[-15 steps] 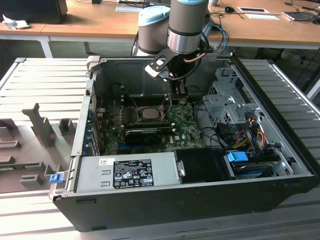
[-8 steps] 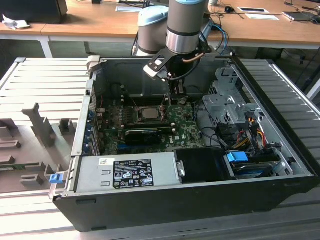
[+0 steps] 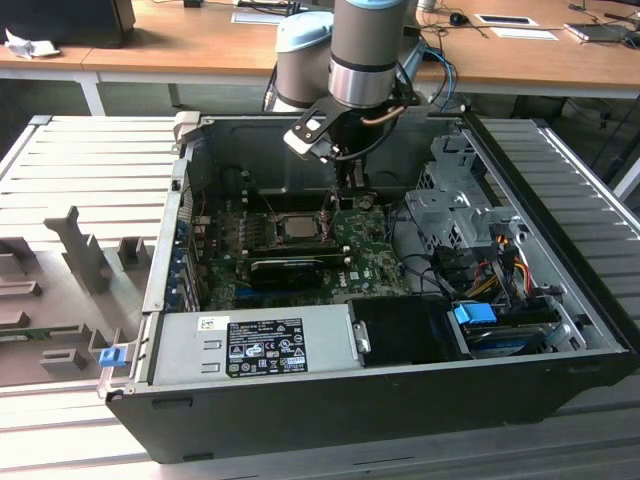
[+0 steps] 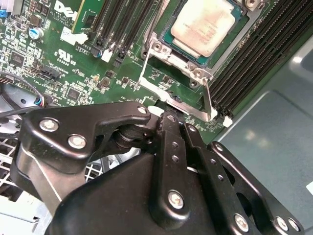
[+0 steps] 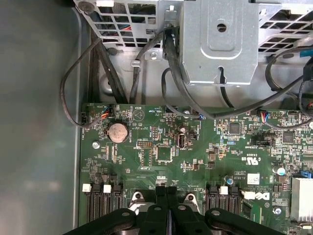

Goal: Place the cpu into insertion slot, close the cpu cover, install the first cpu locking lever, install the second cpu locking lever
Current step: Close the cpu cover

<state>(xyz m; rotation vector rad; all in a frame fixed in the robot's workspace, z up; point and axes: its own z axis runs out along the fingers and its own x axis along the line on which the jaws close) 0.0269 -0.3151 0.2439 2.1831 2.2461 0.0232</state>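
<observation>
Exterior view, and the black gripper (image 3: 338,203) on the grey arm hangs inside the open black computer case (image 3: 400,400), just beside the square black-rimmed insertion slot (image 3: 270,230), where one flat, pale silvery-tan cpu (image 3: 297,227) lies seated. Second wrist view brings that slot up close: one thin silvery metal cpu cover (image 4: 178,58) stands open beside the chip, two thin wire levers (image 4: 145,66) flank it, and the fingers (image 4: 172,128) are pressed together right at its edge. First wrist view looks away from the slot over the green circuit board (image 5: 195,166), with one round silver coin cell (image 5: 117,131) and one grey metal cage (image 5: 217,36).

bright even light, soft shadows, mild glare
</observation>
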